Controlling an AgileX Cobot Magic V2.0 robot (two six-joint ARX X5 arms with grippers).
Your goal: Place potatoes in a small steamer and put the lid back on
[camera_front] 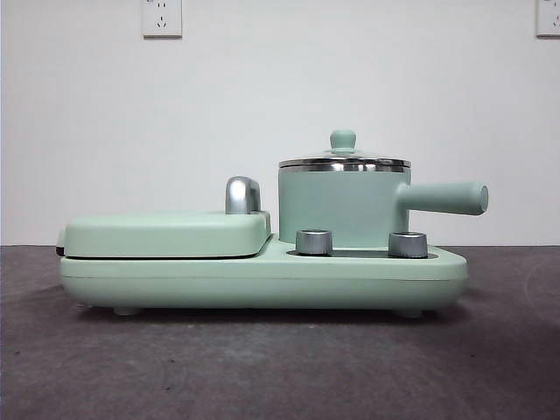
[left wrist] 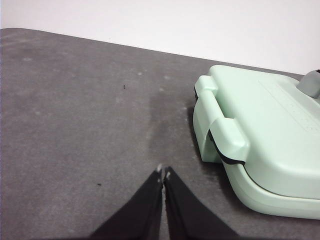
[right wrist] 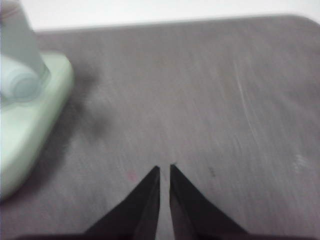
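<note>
The small mint-green steamer pot (camera_front: pixel 343 210) stands on the right half of a mint-green appliance base (camera_front: pixel 262 278), its stubby handle (camera_front: pixel 446 198) pointing right. The glass lid (camera_front: pixel 344 162) with its green knob (camera_front: pixel 343 139) sits on the pot. No potato shows in any view. My left gripper (left wrist: pixel 163 174) is shut and empty over the bare table beside the griddle end of the appliance. My right gripper (right wrist: pixel 165 168) is shut and empty over the bare table beside the appliance's pot end (right wrist: pixel 27 105). Neither arm shows in the front view.
A flat green griddle cover (camera_front: pixel 166 234) with a chrome handle (camera_front: pixel 242 195) fills the base's left half; it also shows in the left wrist view (left wrist: pixel 265 135). Two steel dials (camera_front: pixel 314 242) (camera_front: pixel 408 245) face front. The dark grey table (camera_front: pixel 280 367) meets a white wall behind.
</note>
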